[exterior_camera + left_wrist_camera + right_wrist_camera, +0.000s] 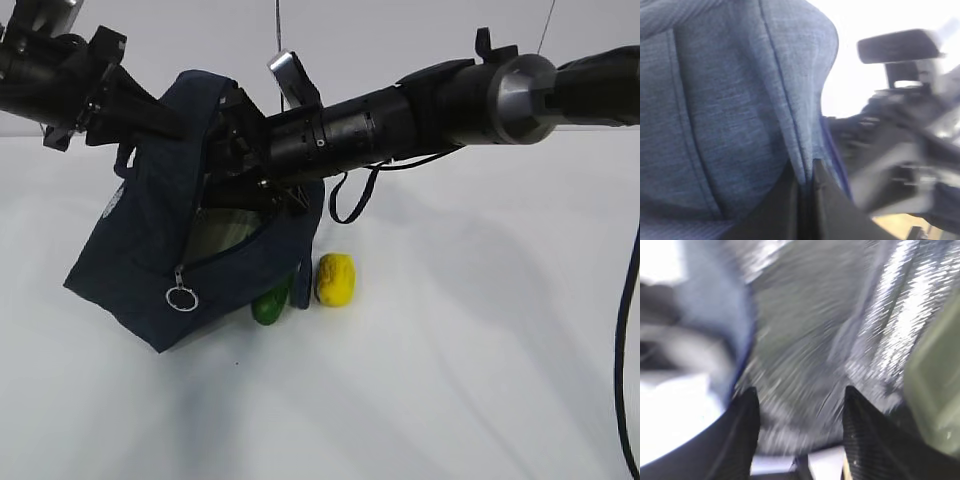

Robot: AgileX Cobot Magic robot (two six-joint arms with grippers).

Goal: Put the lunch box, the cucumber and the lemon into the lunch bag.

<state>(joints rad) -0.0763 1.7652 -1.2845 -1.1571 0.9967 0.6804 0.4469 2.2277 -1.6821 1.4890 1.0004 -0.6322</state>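
Our left gripper is pinched tight on the bag's fabric, holding it tipped up, while our right gripper sits inside with jaws apart around nothing, box just to its right, and cucumber and lemon waiting below, nearer that right arm, cucumber end-on.

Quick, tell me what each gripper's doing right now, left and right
Left gripper: shut on the lunch bag fabric.
Right gripper: open inside the bag, nothing between its fingers.
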